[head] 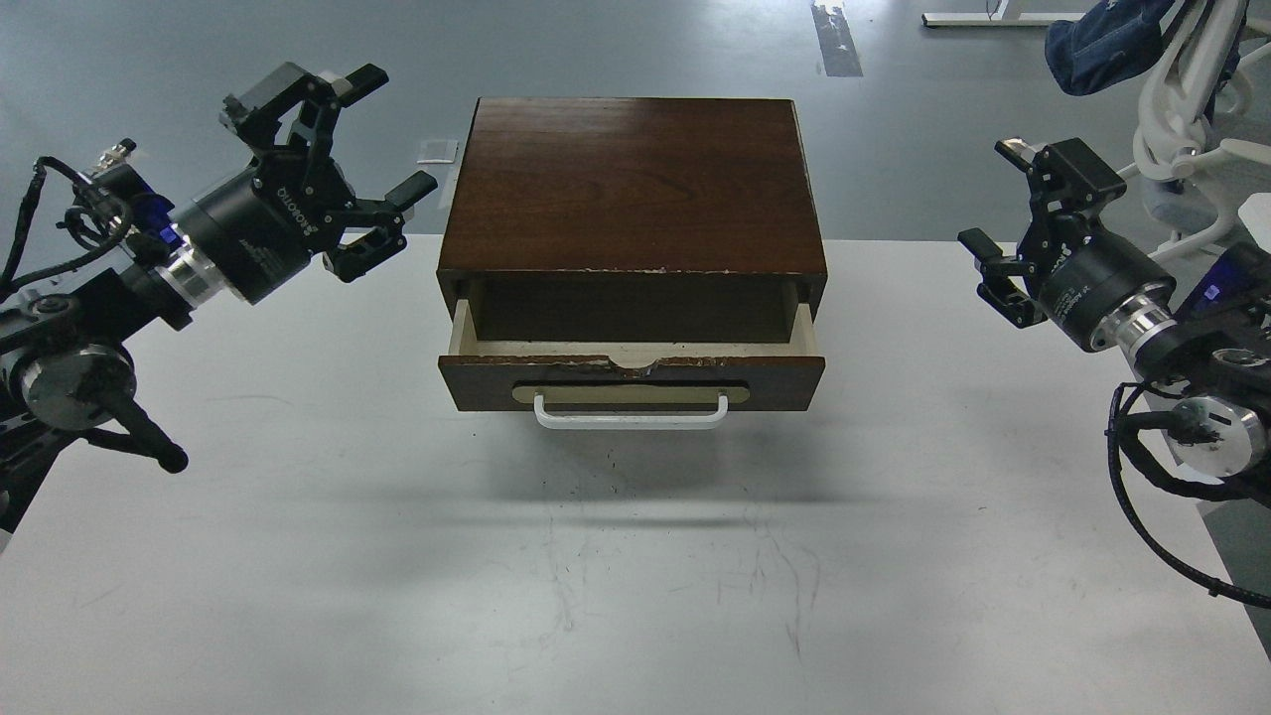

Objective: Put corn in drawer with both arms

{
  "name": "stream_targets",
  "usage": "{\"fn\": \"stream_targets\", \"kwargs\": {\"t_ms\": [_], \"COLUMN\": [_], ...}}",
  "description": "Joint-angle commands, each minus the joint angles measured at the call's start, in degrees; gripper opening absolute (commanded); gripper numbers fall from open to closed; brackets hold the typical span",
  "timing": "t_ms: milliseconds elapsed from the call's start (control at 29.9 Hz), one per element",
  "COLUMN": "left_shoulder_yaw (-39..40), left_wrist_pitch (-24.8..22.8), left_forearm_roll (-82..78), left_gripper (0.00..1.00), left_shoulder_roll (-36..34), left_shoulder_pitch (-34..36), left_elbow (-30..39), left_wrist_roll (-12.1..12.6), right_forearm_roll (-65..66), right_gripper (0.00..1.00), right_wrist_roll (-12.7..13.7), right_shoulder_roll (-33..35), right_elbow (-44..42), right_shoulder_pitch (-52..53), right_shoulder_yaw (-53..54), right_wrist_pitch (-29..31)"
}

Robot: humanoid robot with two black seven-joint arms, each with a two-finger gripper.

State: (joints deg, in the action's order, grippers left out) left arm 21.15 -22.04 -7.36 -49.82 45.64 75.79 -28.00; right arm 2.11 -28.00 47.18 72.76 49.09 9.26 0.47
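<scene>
Either side of the part-open drawer [632, 382], left gripper [382, 164] spread wide, right gripper [993, 214] spread, both holding nothing.

We see a dark brown wooden cabinet [634, 184] sitting on the white table [635, 576], its drawer [632, 381] pulled partly out, showing cream inner walls and a chipped top edge above the white handle [632, 412]. Our left gripper [372, 149] hangs above the table to the cabinet's left, fingers [409, 189] spread apart. Our right gripper [998, 204] hangs to the cabinet's right, fingers likewise apart, holding nothing. An office chair [1182, 119] stands on the grey floor behind.
</scene>
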Motion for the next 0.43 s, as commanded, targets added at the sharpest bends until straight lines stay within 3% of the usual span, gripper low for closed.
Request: {"fn": "stream_targets", "kwargs": {"t_ms": [0,401], "left_shoulder_yaw": [5.46,8.47], "left_wrist_pitch": [-3.87,-5.96], "left_forearm_roll": [1.21,1.12], "left_gripper": [0.99,0.99], "left_shoulder_roll": [0.08,0.08], "left_shoulder_pitch": [-4.49,-8.64], "left_elbow": [-2.05,-1.96], "left_wrist_roll": [0.0,0.0], "right_forearm_roll": [-0.35,-0.35], "right_gripper": [1.0,1.0], "right_wrist_roll": [0.0,0.0], "right_shoulder_roll": [-1.48,-2.62], "right_elbow": [-0.25,-0.17], "right_shoulder_pitch": [-1.19,-1.81], "right_shoulder_yaw": [-0.03,-0.12], "right_wrist_pitch": [-0.03,-0.02]}}
